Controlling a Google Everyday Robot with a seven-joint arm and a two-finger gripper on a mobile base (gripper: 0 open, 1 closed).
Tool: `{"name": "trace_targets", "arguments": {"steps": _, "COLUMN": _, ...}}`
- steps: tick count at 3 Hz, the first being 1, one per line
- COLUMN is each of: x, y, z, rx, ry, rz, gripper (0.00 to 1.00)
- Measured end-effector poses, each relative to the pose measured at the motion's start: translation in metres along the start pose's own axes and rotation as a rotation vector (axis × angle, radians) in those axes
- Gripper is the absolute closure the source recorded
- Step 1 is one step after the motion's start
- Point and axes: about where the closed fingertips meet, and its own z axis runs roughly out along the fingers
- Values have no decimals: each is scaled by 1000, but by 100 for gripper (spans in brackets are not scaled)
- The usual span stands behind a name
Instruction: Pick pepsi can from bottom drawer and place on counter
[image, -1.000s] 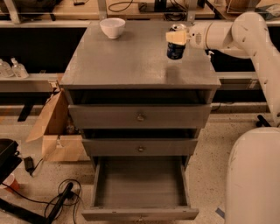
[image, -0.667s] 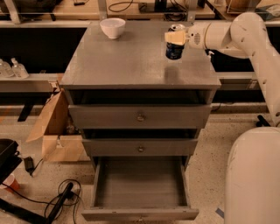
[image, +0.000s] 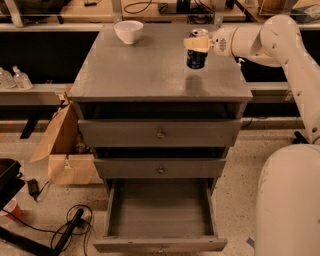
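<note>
The pepsi can (image: 196, 56), dark blue with a silver top, is at the right rear of the counter (image: 145, 67). My gripper (image: 198, 44) reaches in from the right and is opening around the can's upper part. The can seems to stand on the counter, with its shadow (image: 195, 82) on the grey top in front of it. The bottom drawer (image: 160, 217) is pulled out wide and its inside looks empty. The two shallower drawers above it stand slightly ajar.
A white bowl (image: 128, 31) stands at the counter's rear left. A wooden workbench with cables (image: 165, 7) runs behind. A cardboard box (image: 62, 150) and cables (image: 65, 227) lie on the floor at the left. My white base (image: 287, 205) is at the right.
My gripper has moved a little to the left over the counter and is opening around the can. The drawers and the bowl have not moved.
</note>
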Motion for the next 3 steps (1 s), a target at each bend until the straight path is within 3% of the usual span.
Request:
{"name": "trace_targets", "arguments": {"steps": 1, "x": 1, "y": 2, "z": 3, "rx": -5, "ry": 1, "rz": 1, "gripper": 5}}
{"name": "trace_targets", "arguments": {"steps": 3, "x": 2, "y": 3, "z": 5, "rx": -7, "ry": 2, "rz": 2, "gripper": 0}}
